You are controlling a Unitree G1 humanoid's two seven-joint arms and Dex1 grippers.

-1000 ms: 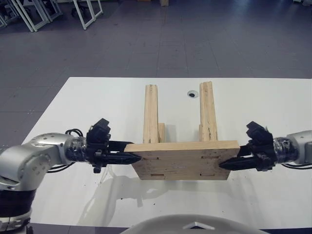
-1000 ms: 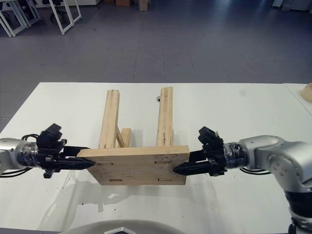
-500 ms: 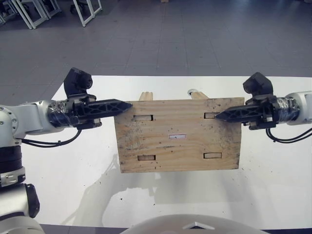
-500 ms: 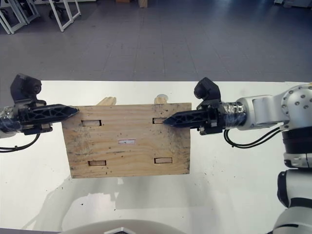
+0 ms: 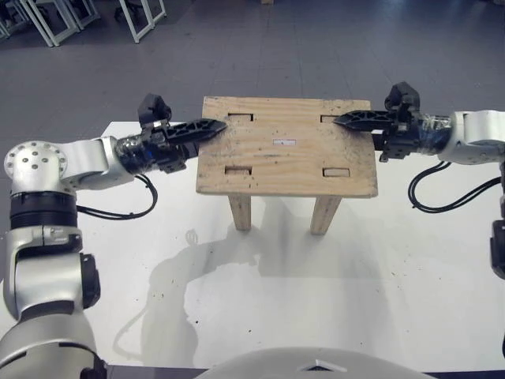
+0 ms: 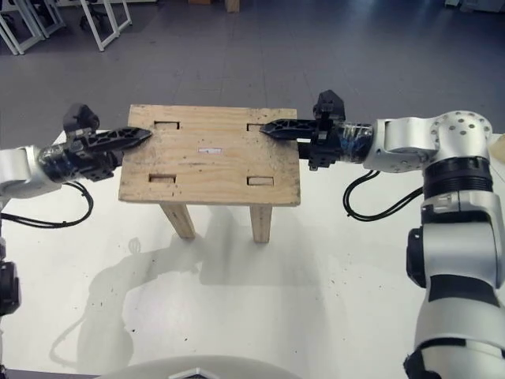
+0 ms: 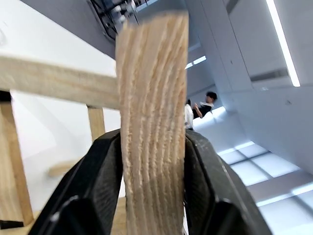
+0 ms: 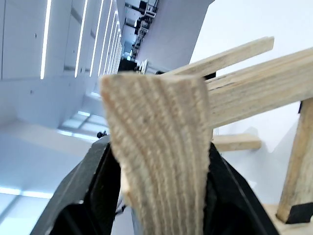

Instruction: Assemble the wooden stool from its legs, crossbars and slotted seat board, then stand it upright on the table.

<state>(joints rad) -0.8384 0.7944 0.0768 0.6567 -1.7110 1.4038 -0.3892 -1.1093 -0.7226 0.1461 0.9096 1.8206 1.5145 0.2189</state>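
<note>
Left eye view: the stool [image 5: 286, 162] is still being tipped upright on the white table [image 5: 237, 316], toward its far edge; the seat board [image 5: 272, 130] is on top with four slots showing. The two near legs [image 5: 240, 212] reach the tabletop and look planted, though I can't swear every foot touches. The left gripper [image 5: 209, 127] pinches the board's far left corner; the right gripper [image 5: 349, 121] has the far right one.

Right eye view: same story; each pincer bites the board's edge from its own side, arms stretched out roughly level.

Left wrist view: the board's end grain is squeezed between two black fingers [image 7: 95, 181], so that pincer is clamped on the board; a crossbar [image 7: 54, 81] and a leg run underneath.

Right wrist view: same deal; fingers [image 8: 98, 186] tight on the board edge, crossbars behind.

My take on finishing this well: let it settle flat first; then let go on both sides together and back straight out sideways, so neither tip drags a corner and tips or slides it; those slot joints might be loose.
</note>
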